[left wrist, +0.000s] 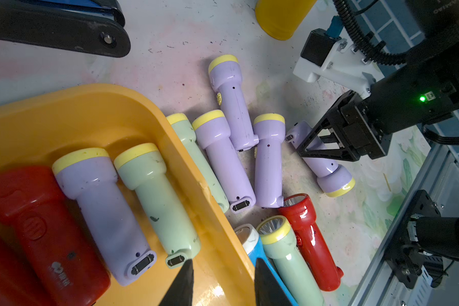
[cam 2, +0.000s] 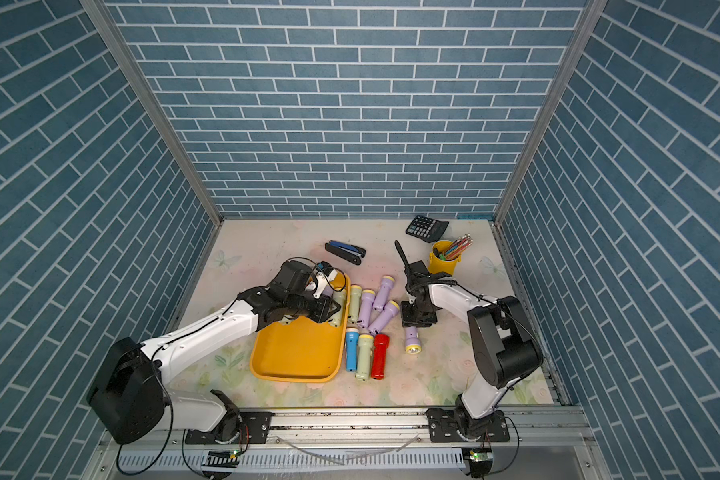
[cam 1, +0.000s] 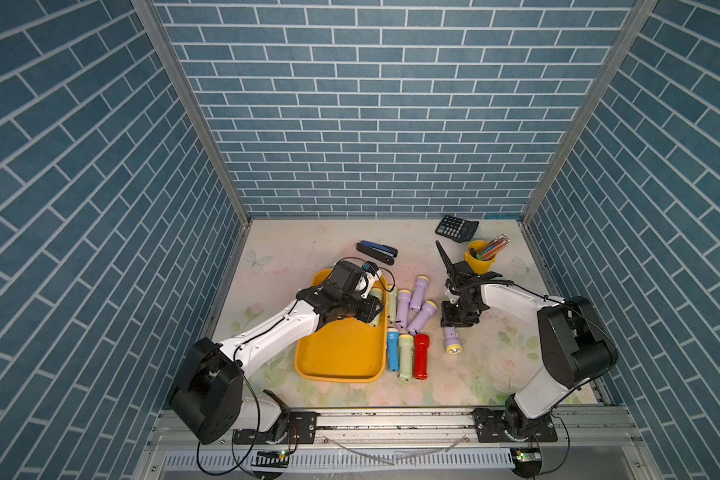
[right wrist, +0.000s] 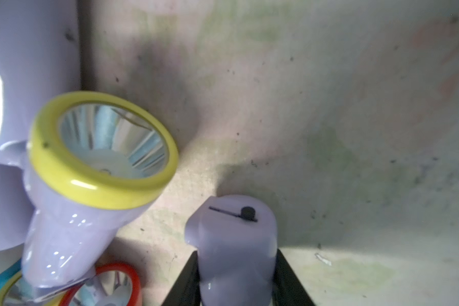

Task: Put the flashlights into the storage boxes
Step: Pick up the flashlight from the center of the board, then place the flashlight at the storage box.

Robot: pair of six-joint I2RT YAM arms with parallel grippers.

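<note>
**Flashlights (cam 1: pixel 404 311): right arm clamped on a lone lilac flashlight (cam 1: pixel 452 337), tray partly filled**

The lilac flashlight lies apart from the rest, right of centre in the lower half of both top views, with its lens toward the bottom edge of the frame. The right gripper (right wrist: pixel 237 265) reaches down on it from above. Its jaws are closed on the handle near the tail, and the right wrist view shows a black finger pressed to each side of the body. The flashlight appears to rest on the table (cam 1: pixel 495 374), not yet lifted.

The yellow-orange tray (cam 1: pixel 337 357) sits left of centre, low in the frame. At its upper end, the left wrist view shows a red, a lilac and a pale green flashlight lying side by side inside. The left gripper (left wrist: pixel 224 265) hovers there by the tray's right rim, jaws apart with nothing between them.

Seven more flashlights lie on the table just right of the tray. A pale green one sits against the rim, with three lilac beside it. Lower in the frame are a blue, a pale green and a red one in a row.

The step in hand looks like the pick of the lone flashlight, with the grasp made and the lift to come. The next move calls for a straight lift and a carry leftward, high enough to clear the cluster. The release should go into the bare lower part of the tray, away from the left arm.
</note>
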